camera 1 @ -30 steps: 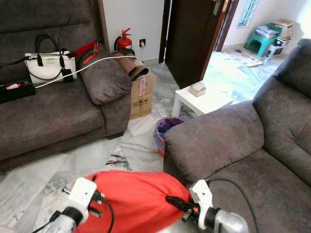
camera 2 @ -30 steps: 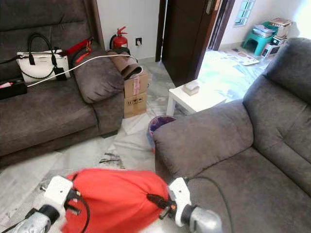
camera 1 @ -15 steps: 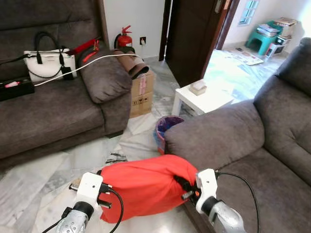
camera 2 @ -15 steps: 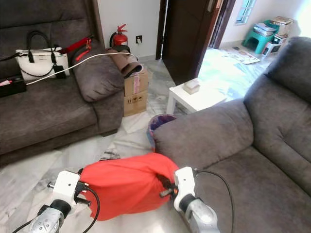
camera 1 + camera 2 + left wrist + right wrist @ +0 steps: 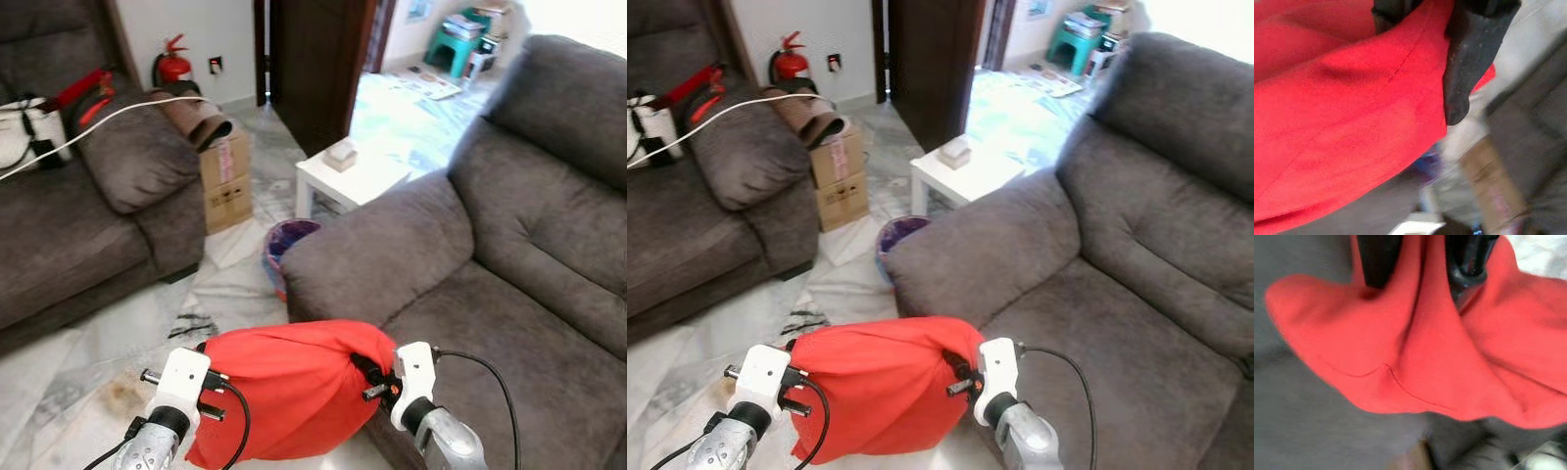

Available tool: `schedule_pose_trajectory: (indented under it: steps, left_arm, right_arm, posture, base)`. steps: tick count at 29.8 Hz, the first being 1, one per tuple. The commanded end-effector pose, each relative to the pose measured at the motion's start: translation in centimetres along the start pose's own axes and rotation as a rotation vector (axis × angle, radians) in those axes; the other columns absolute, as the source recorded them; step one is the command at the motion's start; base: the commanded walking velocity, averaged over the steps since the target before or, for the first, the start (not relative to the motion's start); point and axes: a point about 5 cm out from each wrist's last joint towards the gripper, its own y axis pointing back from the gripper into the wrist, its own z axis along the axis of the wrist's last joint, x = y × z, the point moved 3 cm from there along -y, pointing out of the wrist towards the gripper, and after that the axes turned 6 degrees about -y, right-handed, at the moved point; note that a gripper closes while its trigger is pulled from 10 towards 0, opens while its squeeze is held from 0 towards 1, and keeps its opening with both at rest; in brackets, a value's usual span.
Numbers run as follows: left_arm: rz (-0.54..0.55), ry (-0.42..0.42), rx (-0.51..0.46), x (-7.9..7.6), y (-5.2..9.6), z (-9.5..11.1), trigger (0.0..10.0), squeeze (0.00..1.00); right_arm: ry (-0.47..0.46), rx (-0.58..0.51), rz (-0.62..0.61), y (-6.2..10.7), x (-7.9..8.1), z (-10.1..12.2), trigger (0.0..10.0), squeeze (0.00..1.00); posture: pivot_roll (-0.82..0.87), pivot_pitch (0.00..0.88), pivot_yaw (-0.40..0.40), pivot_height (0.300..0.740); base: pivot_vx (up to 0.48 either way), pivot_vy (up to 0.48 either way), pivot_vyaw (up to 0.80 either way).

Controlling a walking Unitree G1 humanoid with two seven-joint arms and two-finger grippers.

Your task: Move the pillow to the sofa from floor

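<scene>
Both hands clamp the red pillow (image 5: pixel 284 392) from opposite ends, with the two silver arms reaching forward and slightly inward from the lower edge of the head views. On the robot's left, the left hand (image 5: pixel 217 384) has its black fingers (image 5: pixel 1459 63) pinched onto a fold of red cloth at the pillow's left end, its white wrist block tilted up just behind. On the right, the right hand (image 5: pixel 364 377) grips the bunched right end, where the fabric gathers into a knot; its fingers (image 5: pixel 1469 259) press into the folds (the wrist view there is blurred, but red cloth plainly sits between them). A black cable loops from the right wrist back along the forearm.

The pillow hangs between the two hands, clear of the pale marble floor (image 5: pixel 118 333), with its right end just beside the front corner of the grey sofa (image 5: pixel 470 284), below the rounded armrest. It is not on the seat cushion.

Farther off stand a small white side table (image 5: pixel 348 181) with a little box on its tabletop, a purple bin (image 5: pixel 284 240) near the armrest, a cardboard box (image 5: pixel 225 176), a second grey sofa (image 5: pixel 88 225) and a red fire extinguisher (image 5: pixel 174 64) against the wall.
</scene>
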Motion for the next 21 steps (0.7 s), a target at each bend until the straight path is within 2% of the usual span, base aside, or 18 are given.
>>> schedule_pose_trajectory:
  steps: [1, 2, 3, 4, 5, 7, 21]
  left_arm:
    - [0.071, 0.006, -0.065, 1.9, 0.2, 1.2, 10.0, 0.00]
    - [0.070, 0.007, -0.066, 1.9, 0.2, 1.2, 10.0, 0.00]
    - [0.070, 0.007, -0.066, 1.9, 0.2, 1.2, 10.0, 0.00]
    - [0.069, 0.003, -0.065, 1.9, 0.2, 1.2, 10.0, 0.00]
    - [0.069, 0.003, -0.065, 1.9, 0.2, 1.2, 10.0, 0.00]
    - [0.068, -0.001, -0.061, 2.0, 0.2, 1.1, 10.0, 0.00]
    - [0.068, 0.003, -0.066, 1.9, 0.2, 1.1, 10.0, 0.00]
  right_arm:
    - [-0.014, -0.059, -0.117, 1.1, -2.5, 0.8, 10.0, 0.00]
    - [-0.014, -0.063, -0.168, 1.3, -3.2, 0.8, 10.0, 0.00]
    - [-0.014, -0.063, -0.168, 1.3, -3.2, 0.8, 10.0, 0.00]
    - [-0.010, -0.061, -0.242, 1.7, -4.1, 0.7, 10.0, 0.00]
    - [-0.010, -0.061, -0.242, 1.7, -4.1, 0.7, 10.0, 0.00]
    - [-0.035, -0.070, -0.364, 2.6, -5.7, 0.5, 10.0, 0.00]
    - [-0.032, -0.083, -0.363, 2.4, -5.5, 0.6, 10.0, 0.00]
  posture:
    - [0.23, 0.137, -0.078, 0.740]
    - [0.23, 0.136, -0.078, 0.740]
    - [0.23, 0.136, -0.078, 0.740]
    - [0.23, 0.140, -0.075, 0.740]
    - [0.23, 0.140, -0.075, 0.740]
    - [0.23, 0.140, -0.074, 0.740]
    - [0.23, 0.136, -0.079, 0.740]
  base:
    - [0.000, 0.000, -0.79]
    - [0.000, 0.000, -0.79]
    - [0.000, 0.000, -0.79]
    - [0.000, 0.000, -0.79]
    - [0.000, 0.000, -0.79]
    - [0.000, 0.000, -0.77]
    - [0.000, 0.000, -0.77]
